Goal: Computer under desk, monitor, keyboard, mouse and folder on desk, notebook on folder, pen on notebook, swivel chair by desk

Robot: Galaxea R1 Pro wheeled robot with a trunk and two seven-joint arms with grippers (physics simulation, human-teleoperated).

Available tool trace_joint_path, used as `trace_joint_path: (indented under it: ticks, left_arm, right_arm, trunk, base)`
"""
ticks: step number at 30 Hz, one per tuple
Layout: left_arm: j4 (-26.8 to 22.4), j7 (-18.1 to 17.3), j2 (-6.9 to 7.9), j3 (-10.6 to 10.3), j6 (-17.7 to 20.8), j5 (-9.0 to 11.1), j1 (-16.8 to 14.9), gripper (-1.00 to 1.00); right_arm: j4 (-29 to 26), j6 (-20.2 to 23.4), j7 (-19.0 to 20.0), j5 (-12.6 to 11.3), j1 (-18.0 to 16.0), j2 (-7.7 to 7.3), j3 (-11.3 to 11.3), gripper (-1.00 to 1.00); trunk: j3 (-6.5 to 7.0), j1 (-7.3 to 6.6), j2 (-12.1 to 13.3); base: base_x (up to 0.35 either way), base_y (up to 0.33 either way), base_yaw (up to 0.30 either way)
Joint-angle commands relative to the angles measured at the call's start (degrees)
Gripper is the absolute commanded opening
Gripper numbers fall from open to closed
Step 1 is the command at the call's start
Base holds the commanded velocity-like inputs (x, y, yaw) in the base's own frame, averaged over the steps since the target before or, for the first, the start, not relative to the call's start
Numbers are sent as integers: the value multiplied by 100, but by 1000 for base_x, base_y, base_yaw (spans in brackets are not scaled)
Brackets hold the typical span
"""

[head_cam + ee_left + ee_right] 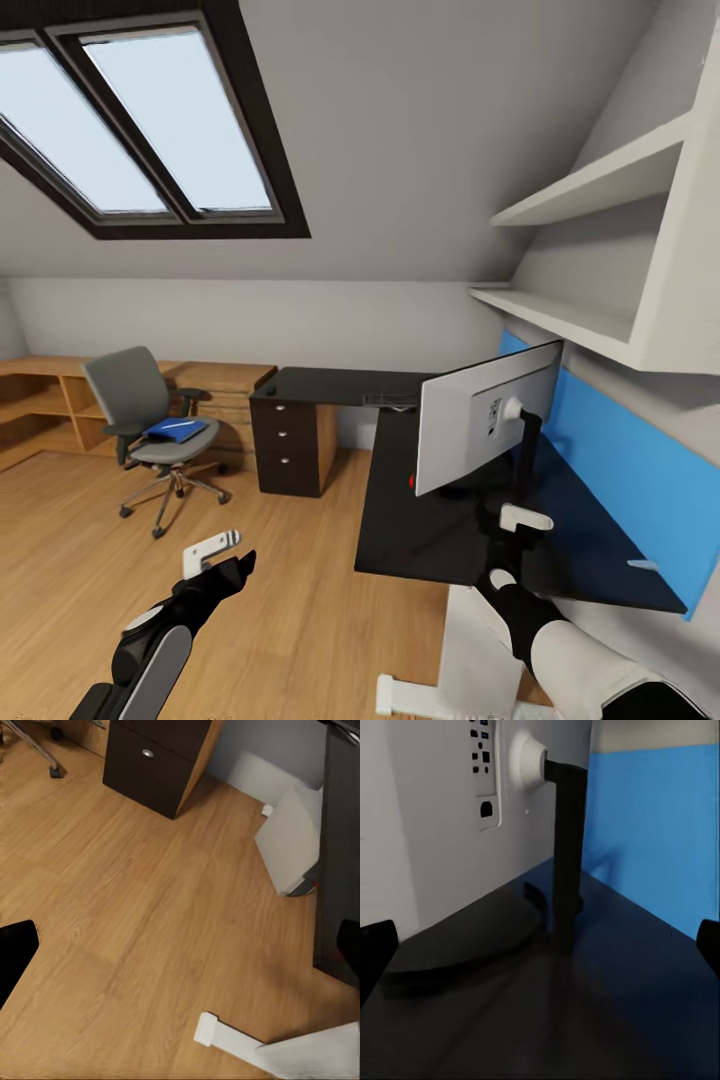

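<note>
Head view first: my right hand (522, 520) is up over the near edge of the black counter (440, 530), right behind the monitor (487, 428). The monitor stands on the counter with its pale back turned to me and its black stand just past my fingers. My left hand (212, 553) hangs over the wood floor (290, 590), well apart from the counter's edge. Across the room the swivel chair (150, 425) sits away from the counter, near the wooden shelves (45, 405), with the blue folder (177, 431) lying on its seat. The counter's drawers (287, 447) are between the chair and the monitor. A blue wall panel (630, 470) runs behind the counter.

Left wrist view: mostly floor, plus the dark drawer block (161, 761) with one silver knob and a white leg of the counter (289, 840). The fingertips sit at the far edges of the picture, so the hand is spread wide, holding nothing.

Right wrist view: the monitor's stand (568, 855) is straight ahead between my fingers, its curved foot on the counter top. Fingertips are far apart here too, wide and not touching it.
</note>
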Motion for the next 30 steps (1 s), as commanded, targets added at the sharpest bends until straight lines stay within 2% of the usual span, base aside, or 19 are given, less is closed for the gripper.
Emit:
trace_joint_path:
  ticks: [1,9,14,21,22,26,27,30]
  left_arm:
    - [-8,60,5,-13,4,61,-5,100]
    - [54,55,5,-7,4,65,-5,100]
    - [195,53,5,-13,4,65,-5,100]
    - [375,53,5,-26,-1,64,-5,100]
    - [389,53,5,-27,-2,61,-5,100]
    - [404,53,5,-23,-3,58,-5,100]
    - [407,53,5,-22,-6,58,-5,100]
    - [410,53,5,-21,-9,53,-5,100]
  right_arm:
    - [-5,-22,-21,-57,-6,-5,49,100]
    - [-58,91,-56,-66,-6,7,63,100]
    - [-290,446,-66,-79,-7,10,68,100]
    - [-1529,1893,-129,-106,-5,-1,20,100]
    - [-1887,2323,-138,-114,-5,-1,8,100]
    - [-2478,3057,-147,-122,-6,7,1,100]
    - [-2739,3353,-149,-124,-6,14,-4,100]
    - [-3141,3732,-154,-130,-6,52,-4,100]
  trunk:
    - [10,-26,36]
    - [154,-201,357]
    - [243,-311,557]
    - [369,-465,838]
    - [387,-487,878]
    - [459,-575,1038]
    - [477,-597,1079]
    - [531,-662,1199]
  base:
    - [-324,64,0]
    - [-321,47,0]
    - [-154,10,0]
    - [-34,2,0]
    - [-10,1,0]
    - [-6,0,0]
    - [-3,0,0]
    - [-2,0,0]
